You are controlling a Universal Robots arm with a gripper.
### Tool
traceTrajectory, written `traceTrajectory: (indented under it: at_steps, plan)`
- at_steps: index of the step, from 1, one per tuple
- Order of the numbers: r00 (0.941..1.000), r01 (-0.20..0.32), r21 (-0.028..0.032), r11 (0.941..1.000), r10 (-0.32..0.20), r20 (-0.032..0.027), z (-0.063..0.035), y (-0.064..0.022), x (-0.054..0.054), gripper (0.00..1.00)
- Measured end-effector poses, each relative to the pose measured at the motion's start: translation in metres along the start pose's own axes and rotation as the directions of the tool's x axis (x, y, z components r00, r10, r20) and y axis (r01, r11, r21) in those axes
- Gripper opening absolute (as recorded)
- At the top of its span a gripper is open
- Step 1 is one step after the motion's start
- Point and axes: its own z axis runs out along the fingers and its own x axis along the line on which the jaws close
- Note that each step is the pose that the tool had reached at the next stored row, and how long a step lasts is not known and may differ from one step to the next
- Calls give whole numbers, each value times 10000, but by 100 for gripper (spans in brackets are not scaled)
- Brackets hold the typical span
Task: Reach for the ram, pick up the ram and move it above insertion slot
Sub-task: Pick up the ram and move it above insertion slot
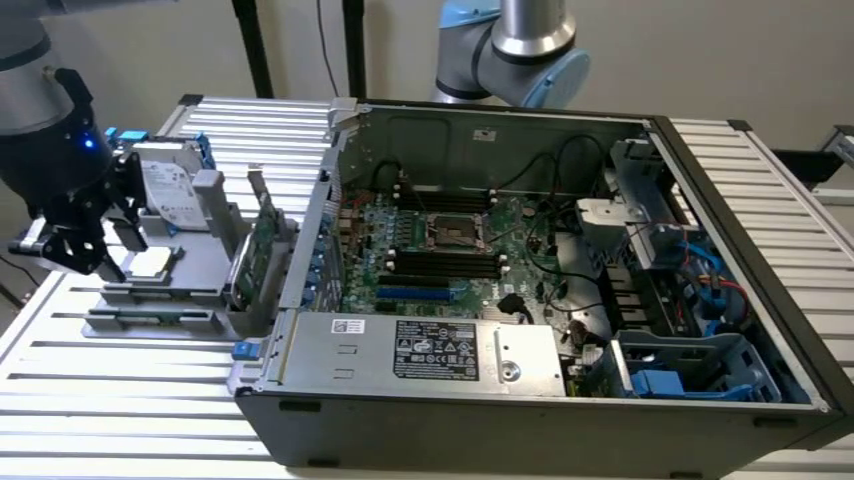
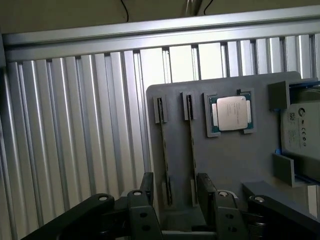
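- Gripper is hovering over the grey fixture, with its fingers spread wide and gripping nothing.
- Ram is standing on edge in a fixture slot, untouched, and a second thin stick is sitting just beside it.
- CPU and hard drive are lying on the same fixture.
- Fixture is sitting at the exterior view's left of the open computer case, and the memory slots are lying well apart from the gripper.

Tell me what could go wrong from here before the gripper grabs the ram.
1. In the wrist view the open gripper seems to bracket both the ram and a second stick in the grey holder; closing might catch both.
2. The processor and hard drive sit close by; a drifting approach could bump them.
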Motion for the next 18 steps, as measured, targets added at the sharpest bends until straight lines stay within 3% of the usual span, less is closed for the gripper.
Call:
traceTrajectory:
  at_steps: [18]
  plan:
    - [9994,349,1,9994,-349,-9,327,-24,17,48]
